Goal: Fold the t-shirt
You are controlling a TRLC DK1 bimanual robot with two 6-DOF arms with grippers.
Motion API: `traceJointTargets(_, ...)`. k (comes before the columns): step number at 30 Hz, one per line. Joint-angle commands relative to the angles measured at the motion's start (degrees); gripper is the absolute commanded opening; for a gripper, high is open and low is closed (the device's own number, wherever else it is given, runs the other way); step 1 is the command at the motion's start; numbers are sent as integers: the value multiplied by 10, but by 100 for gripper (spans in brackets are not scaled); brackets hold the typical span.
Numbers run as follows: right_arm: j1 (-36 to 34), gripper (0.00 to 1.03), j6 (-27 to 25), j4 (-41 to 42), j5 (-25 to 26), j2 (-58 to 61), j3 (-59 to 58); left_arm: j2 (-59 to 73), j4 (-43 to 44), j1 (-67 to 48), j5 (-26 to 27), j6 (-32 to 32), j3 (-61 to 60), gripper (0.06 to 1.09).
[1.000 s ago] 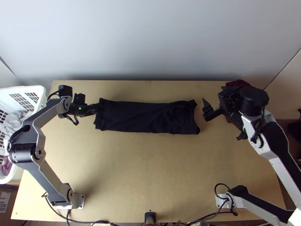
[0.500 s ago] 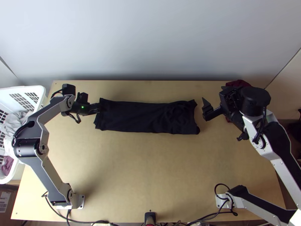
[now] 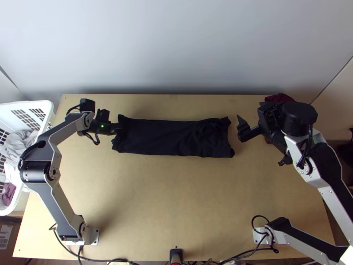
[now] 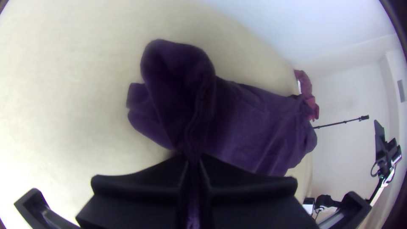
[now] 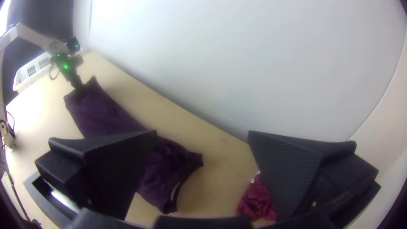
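Left gripper (image 3: pixel 118 128) pinches one end of the dark t-shirt (image 3: pixel 163 137); right gripper (image 3: pixel 252 118) hangs spread near the other end

"Your left arm (image 3: pixel 55 205) has silver-grey links, black joints (image 3: pixel 34 172) and a looping black cable (image 3: pixel 30 151); see your green light (image 3: pixel 102 126)?"

"Yes, and your right arm (image 3: pixel 316 177) pairs black panels (image 3: pixel 331 167) with pale, screw-dotted edges and a round black housing (image 3: pixel 299 115)."

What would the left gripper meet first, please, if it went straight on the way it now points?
The left gripper would most likely meet more of the t-shirt that it holds at one end; how steeply it slants toward the table is hard to judge.
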Motion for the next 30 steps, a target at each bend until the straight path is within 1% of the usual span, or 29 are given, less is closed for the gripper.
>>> traceJointTargets(1,0,99,19,-6,0,-3,-4,-36,-4,26,51,-38,-6,9)
traceJointTargets(2,0,99,24,-6,0,-3,-6,-47,-6,31,64,-40,-6,9)
traceJointTargets(6,3,99,67,-3,0,-4,-26,-86,-22,41,84,-56,5,9)
traceJointTargets(8,13,99,82,2,0,-9,-50,-103,-25,39,86,-71,15,9)
traceJointTargets(12,11,99,101,15,-1,-28,-94,-120,-39,22,85,-110,53,9)
traceJointTargets(16,3,99,112,16,-2,-61,-133,-121,-77,-5,84,-126,103,9)
traceJointTargets(22,-6,99,123,17,-3,-122,-202,-109,-103,-71,45,-152,166,9)
traceJointTargets(26,-16,99,125,17,-3,-155,-227,-77,-141,-119,14,-159,231,9)
traceJointTargets(28,-19,99,128,17,-4,-170,-242,-66,-147,-143,11,-166,255,9)
traceJointTargets(30,-23,99,132,17,-6,-184,-258,-50,-153,-173,-3,-173,279,9)
